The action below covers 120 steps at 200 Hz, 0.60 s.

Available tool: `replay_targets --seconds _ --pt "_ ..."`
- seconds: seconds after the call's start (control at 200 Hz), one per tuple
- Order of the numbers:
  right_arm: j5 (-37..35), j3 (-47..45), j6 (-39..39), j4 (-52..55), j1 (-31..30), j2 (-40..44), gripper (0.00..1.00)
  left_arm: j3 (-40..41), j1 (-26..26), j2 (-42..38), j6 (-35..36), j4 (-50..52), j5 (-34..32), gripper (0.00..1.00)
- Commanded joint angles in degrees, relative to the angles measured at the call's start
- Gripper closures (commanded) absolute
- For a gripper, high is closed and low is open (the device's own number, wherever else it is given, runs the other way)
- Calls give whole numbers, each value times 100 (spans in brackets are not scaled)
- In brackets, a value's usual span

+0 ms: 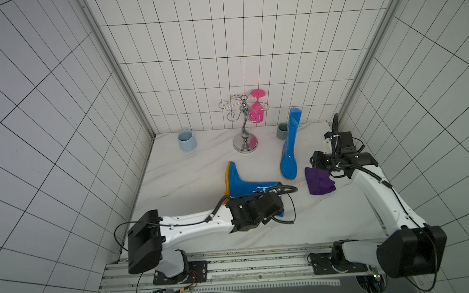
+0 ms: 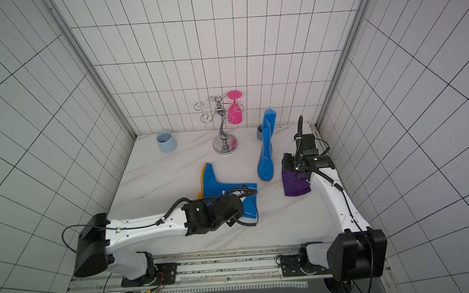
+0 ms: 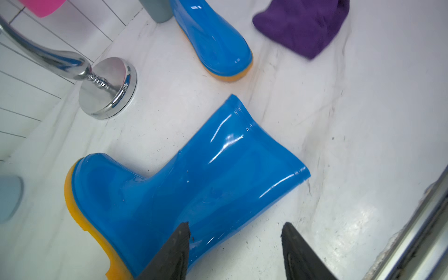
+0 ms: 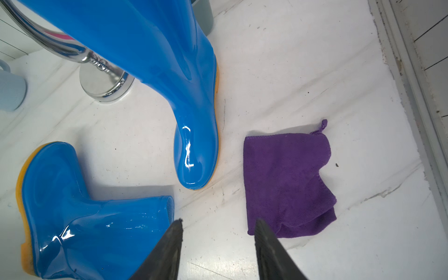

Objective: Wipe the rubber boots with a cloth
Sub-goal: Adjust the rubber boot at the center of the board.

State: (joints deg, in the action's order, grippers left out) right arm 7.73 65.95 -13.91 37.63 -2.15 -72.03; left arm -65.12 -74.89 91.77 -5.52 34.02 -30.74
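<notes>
Boot (image 3: pixel 169 194) lies toppled under parted left fingers (image 3: pixel 174 252); right fingers (image 4: pixel 167 249), parted too, seemingly above cloth (image 4: pixel 286 184).

A robot lab booth dressed up as a tiled home corner: white tile walls (image 1: pixel 193 43) meet at bare aluminium posts (image 1: pixel 119 76), a marble-look tabletop (image 1: pixel 190 172) carries a chrome cup stand (image 1: pixel 245 141) and a pale blue mug (image 1: pixel 187 140), and robot arms (image 1: pixel 193 225) are bolted to a metal rail (image 1: pixel 263 265).
</notes>
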Motion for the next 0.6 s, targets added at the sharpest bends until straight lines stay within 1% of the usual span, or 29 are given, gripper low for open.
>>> replay_targets --seconds 0.0,0.115,0.26,0.45,0.595 --pt "429 -223 -15 -181 181 249 50 -219 -414 699 563 873 -1361 40" --pt "579 -221 -6 -188 315 359 50 -445 -711 1218 715 896 -1476 40" --pt "703 -299 20 -226 450 424 50 -616 -812 1498 913 780 -1457 40" --pt "833 -347 11 -324 541 416 50 -880 -829 1777 1135 681 -1163 40" --pt "866 -269 3 -326 582 357 50 -1093 -834 1984 1294 693 -694 40"
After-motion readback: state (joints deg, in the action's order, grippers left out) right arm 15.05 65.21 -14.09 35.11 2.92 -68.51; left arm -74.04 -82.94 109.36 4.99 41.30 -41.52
